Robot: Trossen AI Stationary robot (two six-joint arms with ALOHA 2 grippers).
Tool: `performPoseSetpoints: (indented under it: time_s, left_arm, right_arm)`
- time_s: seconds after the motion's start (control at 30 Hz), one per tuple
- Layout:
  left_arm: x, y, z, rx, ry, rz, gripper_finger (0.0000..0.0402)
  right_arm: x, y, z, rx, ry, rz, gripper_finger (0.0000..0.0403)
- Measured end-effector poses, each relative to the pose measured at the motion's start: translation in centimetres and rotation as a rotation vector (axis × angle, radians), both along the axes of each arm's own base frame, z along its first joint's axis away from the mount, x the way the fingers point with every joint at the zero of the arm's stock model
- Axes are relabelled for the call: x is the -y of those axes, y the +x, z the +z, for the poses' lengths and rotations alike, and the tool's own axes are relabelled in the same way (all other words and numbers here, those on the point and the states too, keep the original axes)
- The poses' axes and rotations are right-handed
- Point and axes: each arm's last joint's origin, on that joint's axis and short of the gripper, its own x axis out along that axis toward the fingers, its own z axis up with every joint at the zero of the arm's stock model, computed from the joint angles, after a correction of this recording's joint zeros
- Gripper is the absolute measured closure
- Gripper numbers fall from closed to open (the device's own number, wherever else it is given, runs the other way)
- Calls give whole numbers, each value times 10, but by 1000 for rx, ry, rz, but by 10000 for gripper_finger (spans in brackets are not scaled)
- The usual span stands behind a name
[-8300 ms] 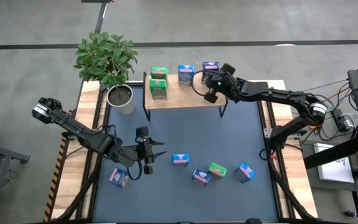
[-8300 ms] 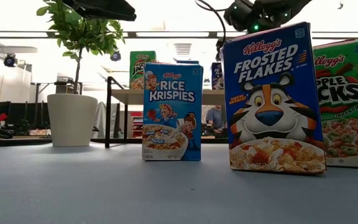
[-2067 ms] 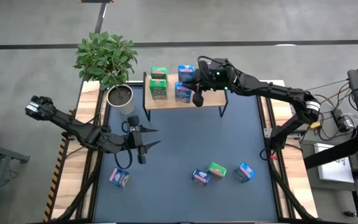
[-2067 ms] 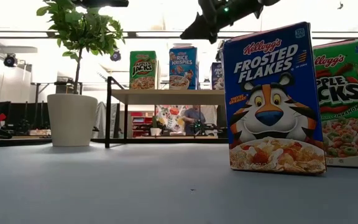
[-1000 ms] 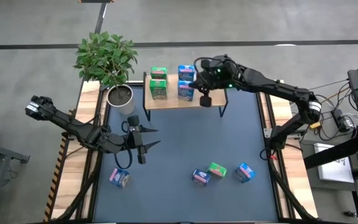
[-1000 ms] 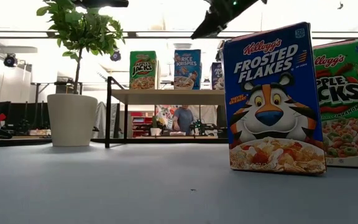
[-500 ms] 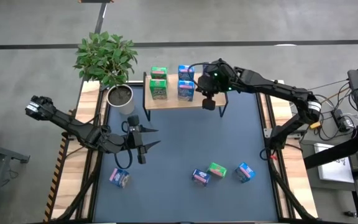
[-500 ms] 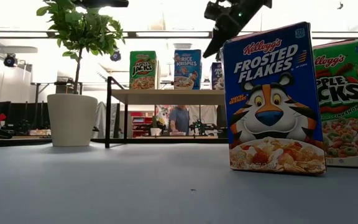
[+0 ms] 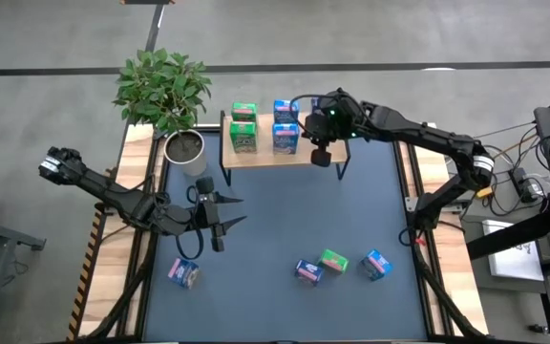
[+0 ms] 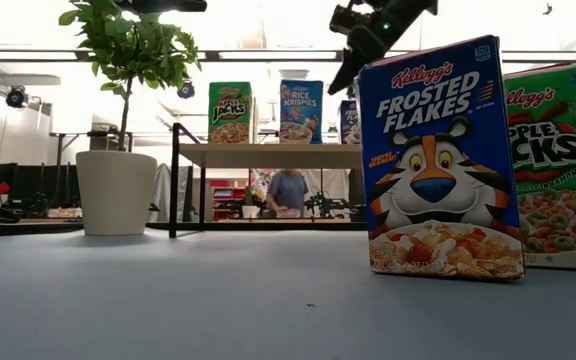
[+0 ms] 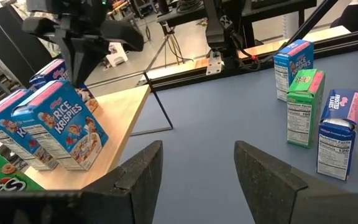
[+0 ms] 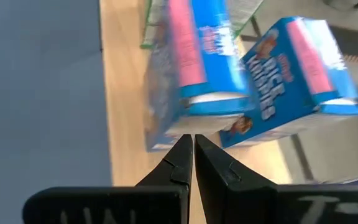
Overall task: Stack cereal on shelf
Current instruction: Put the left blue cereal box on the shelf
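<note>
My right tool is pinched shut and holds nothing. It hangs right next to the blue boxes on the shelf. If I swing it sideways, I think I could bump a box over or push it off the edge. My left tool is open and empty over the surface. Four boxes wait there: three close together, and one near the left. A plant stands beside the shelf, near the green boxes

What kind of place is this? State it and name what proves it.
Most likely a robotics lab or workshop. Two dark robot arms work a blue-grey table set on a bare concrete floor, with a small wooden shelf of cereal boxes staged as props. Equipment racks and a person fill the room behind.
</note>
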Motion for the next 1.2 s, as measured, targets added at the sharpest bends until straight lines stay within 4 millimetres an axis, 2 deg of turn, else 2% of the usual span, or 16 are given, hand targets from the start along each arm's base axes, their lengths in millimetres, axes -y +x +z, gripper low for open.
performPoseSetpoints:
  time_s: [0.23,0.4,0.6,0.73,0.9,1.0,1.1,1.2]
  left_arm:
    - [0,1,-1,4,-19,5,219]
    - [2,5,-7,12,-123,37,219]
    - [9,11,-19,-65,-328,106,223]
    - [22,19,-14,-232,-548,123,230]
    - [48,19,-3,-544,-801,261,224]
    - [66,11,6,-680,-815,401,211]
    - [81,-2,16,-738,-803,542,185]
    - [93,-20,16,-773,-804,710,153]
  right_arm:
    - [-17,-10,6,-31,59,8,394]
    - [-50,-15,18,15,84,75,394]
    - [-95,-17,15,22,98,201,394]
    - [-114,-15,6,37,91,267,394]
    - [-126,-13,-5,32,89,313,394]
    - [-128,-11,-9,38,85,319,394]
    - [-128,-10,-11,44,81,320,394]
    - [-128,-10,-15,38,82,320,394]
